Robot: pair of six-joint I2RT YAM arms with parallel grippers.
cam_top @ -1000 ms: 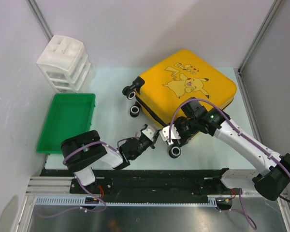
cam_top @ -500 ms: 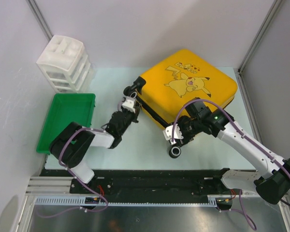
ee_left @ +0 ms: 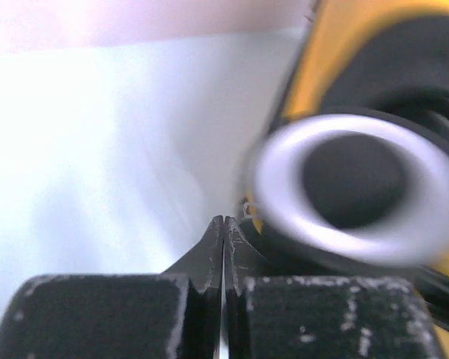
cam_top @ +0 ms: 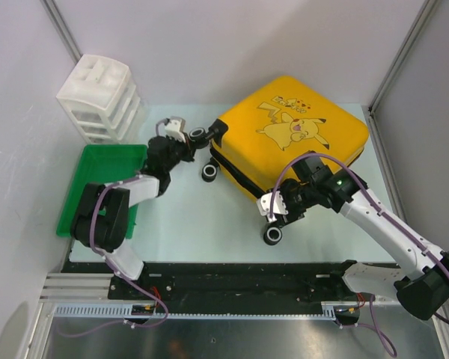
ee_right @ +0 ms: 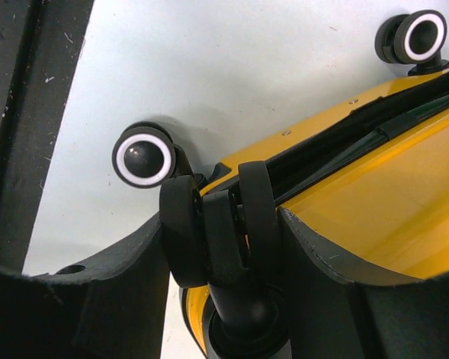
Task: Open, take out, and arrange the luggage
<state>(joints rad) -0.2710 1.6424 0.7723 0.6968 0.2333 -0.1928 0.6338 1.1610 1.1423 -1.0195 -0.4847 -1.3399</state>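
1. The luggage (cam_top: pixel 292 138), a bright-yellow Pikachu suitcase, lies flat and zipped shut on the right half of the table (cam_top: pixel 187 217), print up and turned at an angle.
2. Its wheeled side faces left and toward the arms. Its far-right corner sits close to the right wall's metal post (cam_top: pixel 378 93), with little room there.
3. The right gripper (cam_top: pixel 272 206) is at the suitcase's near-left edge. In the wrist view its jaws stand about half open and are closed round a twin caster (ee_right: pixel 217 224), with a finger (ee_right: pixel 135 262) against each side.
4. The lower corner wheel (cam_top: pixel 272 235) rests on the table just beside that grip, toward the arms.
5. The left gripper (cam_top: pixel 185 140) reaches to the suitcase's far-left corner. Its jaws are pressed fully together with nothing between them, the tips (ee_left: pixel 223 228) meeting in a thin seam.
6. The far corner wheel (cam_top: pixel 201 135) is just ahead of those tips, blurred and large in the wrist view (ee_left: pixel 352 187). I cannot tell whether they touch.
7. Another wheel (cam_top: pixel 208 173) stands on the table between the two grippers.
8. A green tray (cam_top: pixel 105 187) lies along the left edge, with the left arm's forearm crossing its near-right corner.
9. A white drawer unit (cam_top: pixel 101 97) stands behind the tray in the far-left corner.
10. A wide strip of bare table runs between the tray and the suitcase's wheeled side.
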